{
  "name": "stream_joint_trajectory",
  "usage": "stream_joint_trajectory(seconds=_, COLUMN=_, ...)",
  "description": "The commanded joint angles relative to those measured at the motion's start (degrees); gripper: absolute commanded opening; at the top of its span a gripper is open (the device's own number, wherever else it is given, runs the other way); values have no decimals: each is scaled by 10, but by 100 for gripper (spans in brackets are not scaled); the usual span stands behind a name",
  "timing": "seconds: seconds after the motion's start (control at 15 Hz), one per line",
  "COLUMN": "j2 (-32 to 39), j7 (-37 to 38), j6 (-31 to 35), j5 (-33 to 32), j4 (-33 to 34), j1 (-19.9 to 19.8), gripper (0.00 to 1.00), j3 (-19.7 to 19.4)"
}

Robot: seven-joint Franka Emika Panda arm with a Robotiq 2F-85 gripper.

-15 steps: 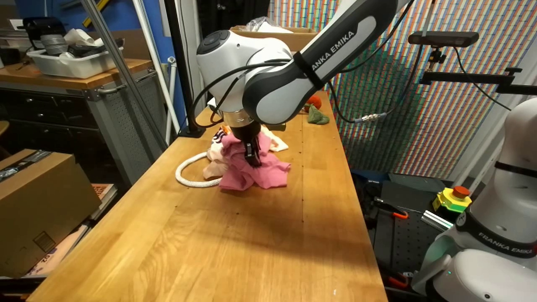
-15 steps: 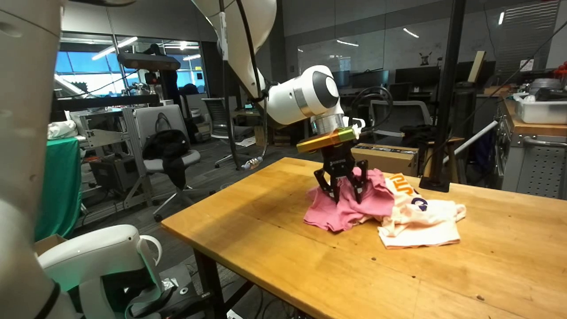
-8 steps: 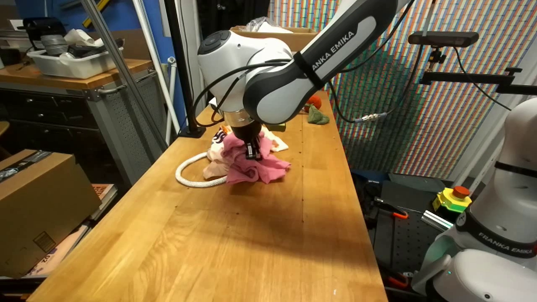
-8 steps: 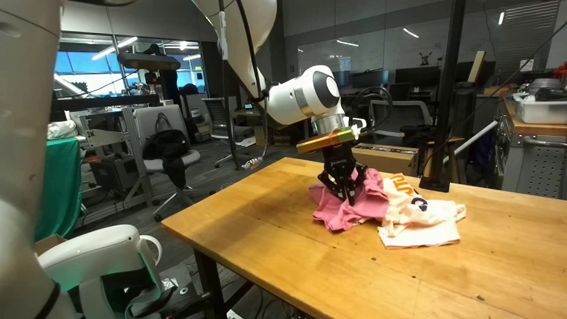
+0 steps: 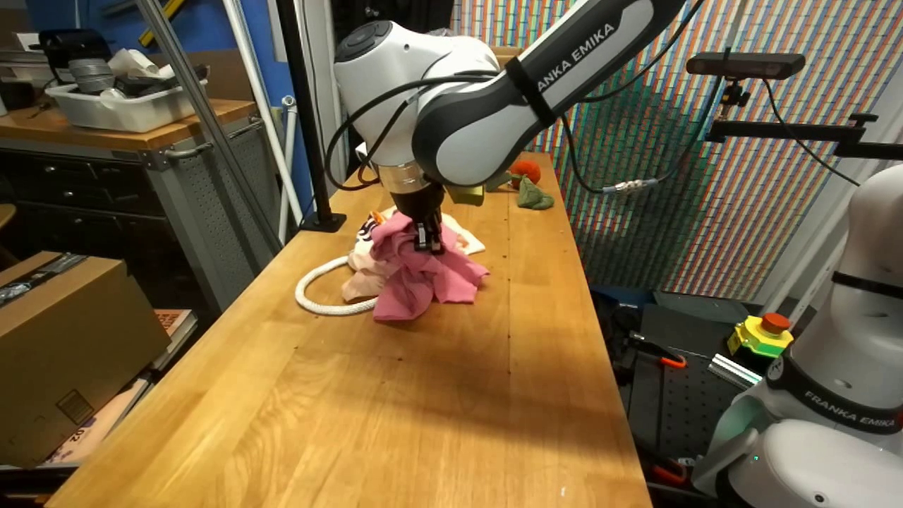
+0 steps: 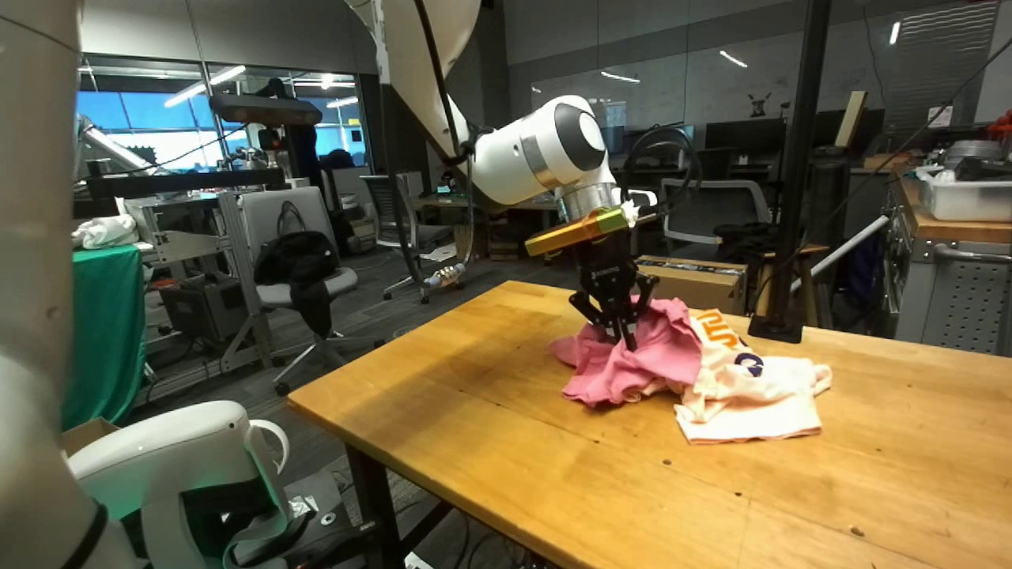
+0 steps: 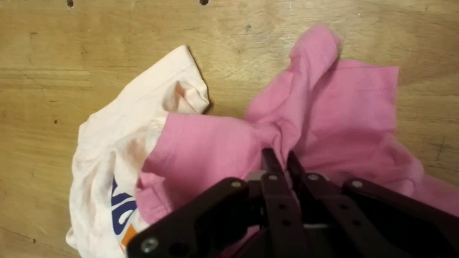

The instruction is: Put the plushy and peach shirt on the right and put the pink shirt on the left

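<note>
The pink shirt lies bunched on the table, partly over the peach shirt. My gripper points down and is shut on a fold of the pink shirt, which is pinched between its fingertips in the wrist view. That pinched part is drawn up while the lower edges still rest on or near the table. Blue and orange print shows on the peach shirt. At the table's far end, an exterior view shows an orange round thing with a green soft piece; I cannot tell whether this is the plushy.
A white rope loop sticks out from under the shirts. A black post stands at the table edge near the peach shirt. The wooden table stretches toward an exterior camera. A second robot arm stands off one side.
The fingers have come together on the pink shirt. The gripper has then risen a little, pulling the cloth's middle up. The peach shirt and rope have stayed put.
</note>
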Motion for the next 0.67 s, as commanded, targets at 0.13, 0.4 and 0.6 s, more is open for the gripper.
stream_joint_trajectory(seconds=0.13, j2=-57, j7=36, j6=-24, j5=-9, j4=-18, j1=4, gripper=7, j3=-8)
stream_joint_trajectory(seconds=0.4, j2=-80, j7=53, j6=-37, j5=-11, j4=-17, j1=1, gripper=7, j3=-9)
stream_joint_trajectory(seconds=0.6, j2=-95, j7=67, j6=-44, j5=-16, j4=-17, j1=-1, gripper=7, j3=-10)
